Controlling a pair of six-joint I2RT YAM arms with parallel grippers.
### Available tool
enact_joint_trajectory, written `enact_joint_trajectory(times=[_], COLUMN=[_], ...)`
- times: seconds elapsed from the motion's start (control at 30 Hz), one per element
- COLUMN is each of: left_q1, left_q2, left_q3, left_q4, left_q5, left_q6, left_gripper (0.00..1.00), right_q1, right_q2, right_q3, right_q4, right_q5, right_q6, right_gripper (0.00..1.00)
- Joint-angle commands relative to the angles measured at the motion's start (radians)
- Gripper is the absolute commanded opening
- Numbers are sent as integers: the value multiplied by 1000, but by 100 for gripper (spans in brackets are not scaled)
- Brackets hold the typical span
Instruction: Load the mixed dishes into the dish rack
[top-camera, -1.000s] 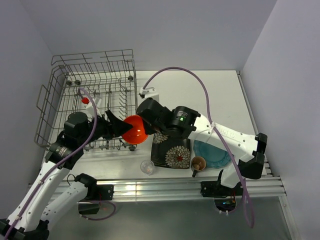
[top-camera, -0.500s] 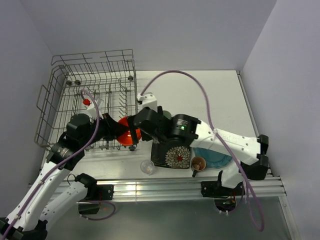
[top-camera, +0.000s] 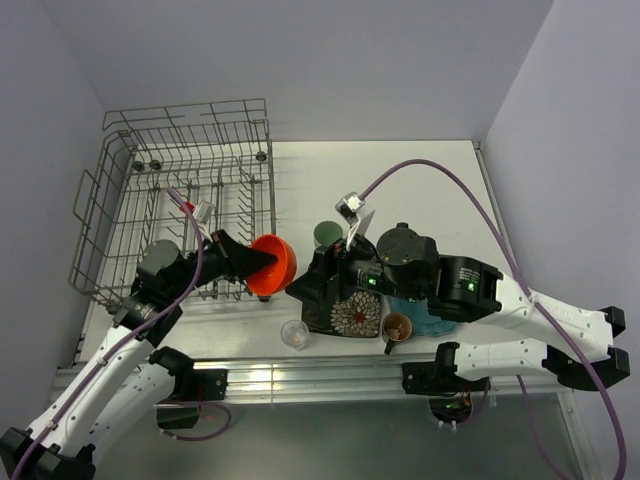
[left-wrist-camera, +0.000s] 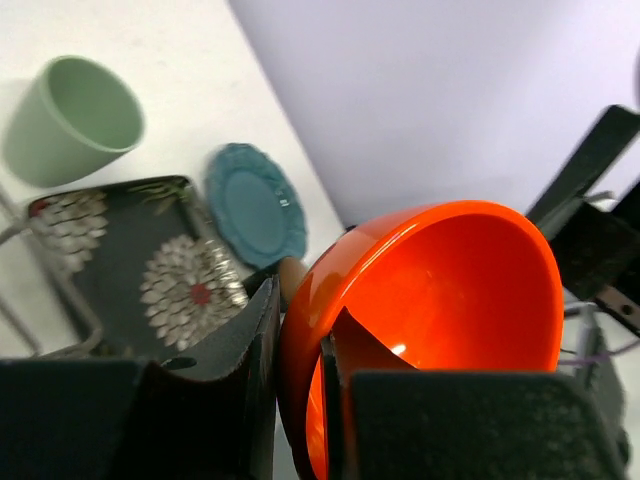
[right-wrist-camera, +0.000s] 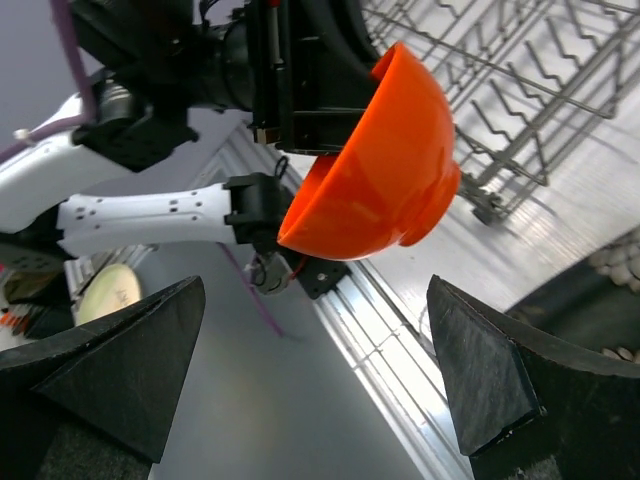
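Bowl: the orange bowl (top-camera: 274, 264) hangs in the air at the near right corner of the rack (top-camera: 180, 190). It is tipped on edge and not yet inside the wires.
Left grip: the left gripper (top-camera: 262, 262) pinches the bowl's rim, one finger inside and one outside. It has a thin bite on a smooth, curved lip.
Right grip: the right gripper (right-wrist-camera: 315, 290) has its fingers spread wide and holds nothing. It faces the bowl from just beside it, above the black plate (top-camera: 350, 305).
Slip risk: the bowl's weight sits off to one side of the pinch. A quick wrist turn could swing it in the jaws or drop it.
Rack risk: the bowl has to clear the raised side wall. If carried too low, it would hit the wire and be levered out of the grip, or shove the wheeled rack along.
Tine risk: if released flat on top of the tines instead of between them, it may roll off.
Arm risk: the two grippers are close together. If either reaches in without the other giving way, they could collide.
Below: the cup (top-camera: 327, 235), the glass (top-camera: 294, 333) and the black plate lie near. A dropped bowl could strike or scatter them.
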Motion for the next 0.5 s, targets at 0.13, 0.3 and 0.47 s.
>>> enact_joint_trajectory(times=[0.13, 0.3, 0.47], left_q1=[0, 0, 0], left_q2=[-44, -78, -81], left_q3=[-29, -32, -29], left_q4=[316, 287, 275], left_q5=[91, 67, 62], left_q6=[-157, -149, -143], left_gripper=[0, 0, 0], right_q1=[-12, -14, -14], right_q2=[2, 66, 103], right_q3=[-26, 3, 40], right_q4=[114, 108, 140], right_q5=[-71, -16, -22], right_q6=[-11, 2, 10], right_gripper=[99, 99, 100])
